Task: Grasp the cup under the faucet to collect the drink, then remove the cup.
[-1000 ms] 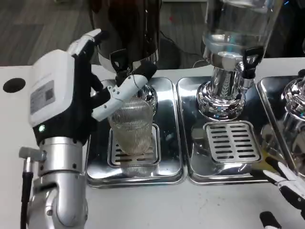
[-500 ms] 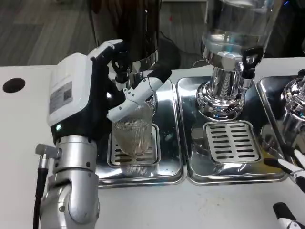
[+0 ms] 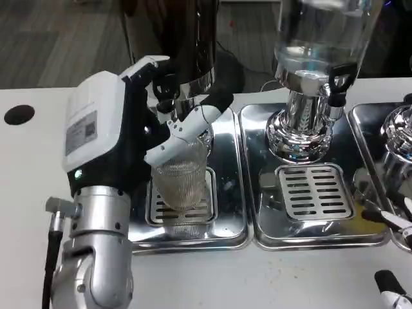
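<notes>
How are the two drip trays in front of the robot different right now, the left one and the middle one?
The left drip tray has a ribbed clear cup standing on its grate; the middle drip tray has a bare grate. The left hand reaches over the left tray at the cup, while only a fingertip of the right hand is over a corner of the middle tray. Both are shiny metal trays with slotted grates, side by side under dispensers.

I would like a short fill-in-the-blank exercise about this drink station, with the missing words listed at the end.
1. The ribbed glass cup stands on the slotted grate of the ______ tray, counted from the picture's left.
2. The hand at the cup is the robot's ______ hand.
3. The dispenser over the middle tray has a ______ tank, so its inside shows.
4. The grate of the middle tray carries ______ cup.

Missing words: first; left; clear; no
</notes>
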### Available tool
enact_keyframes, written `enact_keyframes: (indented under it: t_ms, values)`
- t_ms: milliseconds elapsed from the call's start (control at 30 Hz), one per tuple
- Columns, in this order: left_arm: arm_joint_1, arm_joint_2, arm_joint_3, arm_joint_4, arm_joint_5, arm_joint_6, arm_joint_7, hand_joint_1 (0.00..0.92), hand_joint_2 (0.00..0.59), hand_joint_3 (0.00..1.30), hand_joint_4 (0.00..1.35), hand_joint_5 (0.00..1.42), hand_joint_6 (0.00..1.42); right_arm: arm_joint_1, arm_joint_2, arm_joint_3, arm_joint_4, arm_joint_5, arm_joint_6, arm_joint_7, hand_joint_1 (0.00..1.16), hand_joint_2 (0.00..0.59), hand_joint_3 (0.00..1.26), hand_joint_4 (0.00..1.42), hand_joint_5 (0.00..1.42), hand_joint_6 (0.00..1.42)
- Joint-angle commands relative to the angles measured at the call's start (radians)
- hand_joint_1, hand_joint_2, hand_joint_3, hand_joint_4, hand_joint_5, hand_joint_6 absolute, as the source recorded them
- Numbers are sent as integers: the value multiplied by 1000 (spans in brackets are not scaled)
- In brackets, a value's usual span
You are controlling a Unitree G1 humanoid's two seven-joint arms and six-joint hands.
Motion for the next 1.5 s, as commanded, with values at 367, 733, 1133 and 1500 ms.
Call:
enact_keyframes:
  t_ms: [367,733,1133,1500]
  values:
    - [84,6,-25,-35,29,-35,-27,0,43,432,400,913,954,3,0,8,-8,16,-7,16,426,435,190,0,0,0]
    - [94,1,-31,-45,34,-37,-29,0,43,439,406,913,956,5,2,8,-7,19,-7,17,428,430,190,0,0,0]
    - [96,-2,-38,-43,40,-39,-27,0,46,440,407,913,958,11,1,5,0,23,-15,15,430,429,190,0,0,0]
    - [110,-1,-38,-55,42,-43,-25,0,47,440,407,913,960,17,3,5,-7,22,-17,15,434,427,190,0,0,0]
